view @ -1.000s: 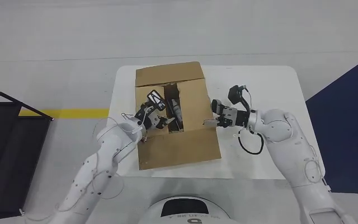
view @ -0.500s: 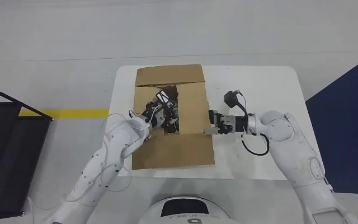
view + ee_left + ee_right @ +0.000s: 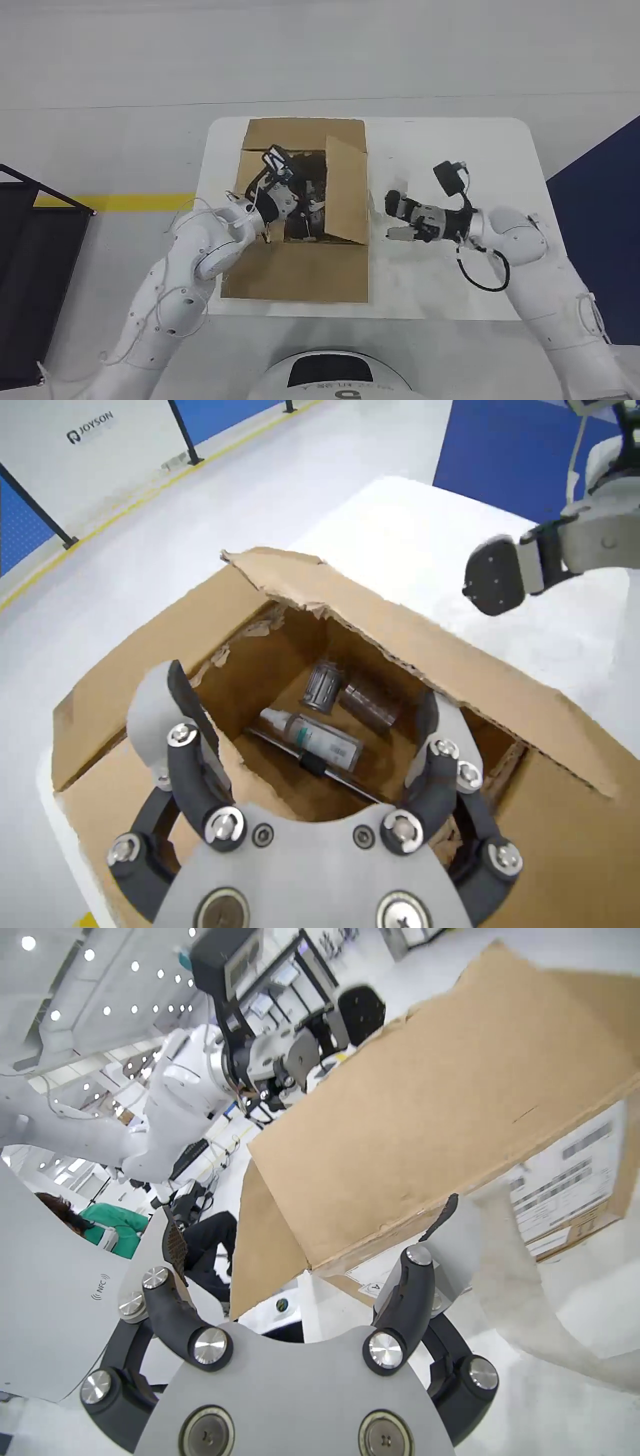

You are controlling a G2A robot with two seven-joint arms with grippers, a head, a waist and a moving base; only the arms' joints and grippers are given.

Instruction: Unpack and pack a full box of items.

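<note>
The box (image 3: 300, 270) sits on the white table (image 3: 450, 150) right in front of me, its nearest flap (image 3: 295, 280) folded flat toward me. My left gripper (image 3: 300, 687) hangs over the opening, fingers spread wide and holding nothing. Down on the floor of the box, between those fingers, I see a white bottle (image 3: 320, 740) lying on its side alongside a thin dark rod (image 3: 345, 782). Just past it are a ribbed grey cylinder (image 3: 322, 685) and a darker one (image 3: 370, 702) side by side. The flap (image 3: 345, 190) on my right stands tilted up with a torn edge. My right gripper (image 3: 393, 216) is just beyond that flap over the table, also spread and empty, not touching the cardboard.
</note>
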